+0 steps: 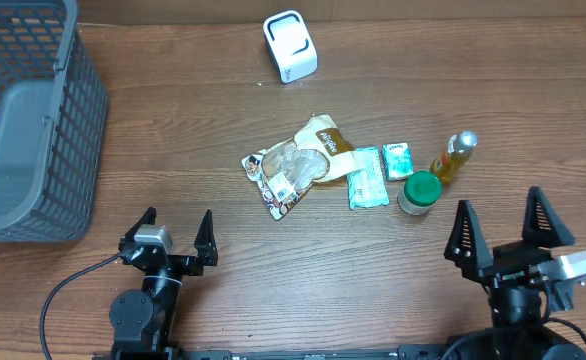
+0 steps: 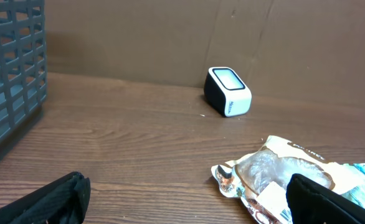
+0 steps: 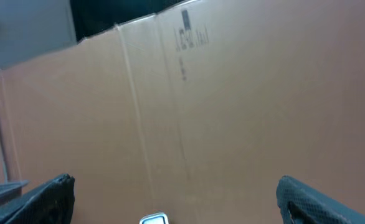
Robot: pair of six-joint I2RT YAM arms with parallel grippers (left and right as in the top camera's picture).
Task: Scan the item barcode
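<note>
Scanner [image 1: 290, 46] is white, boxy and dark-rimmed.

The worktop [image 1: 373, 290] is brown wood grain, smooth with a low sheen. The basket [image 1: 85, 110] at its left edge is matt grey plastic lattice. The scanner [image 1: 290, 46] near the far edge has a smooth white plastic shell and a glossy face. The snack bag [image 1: 293, 165] is crinkled, shiny film, partly clear. The bottle [image 1: 452, 157] looks like clear plastic. Beyond the far edge stands matt brown cardboard [image 3: 232, 112].
</note>
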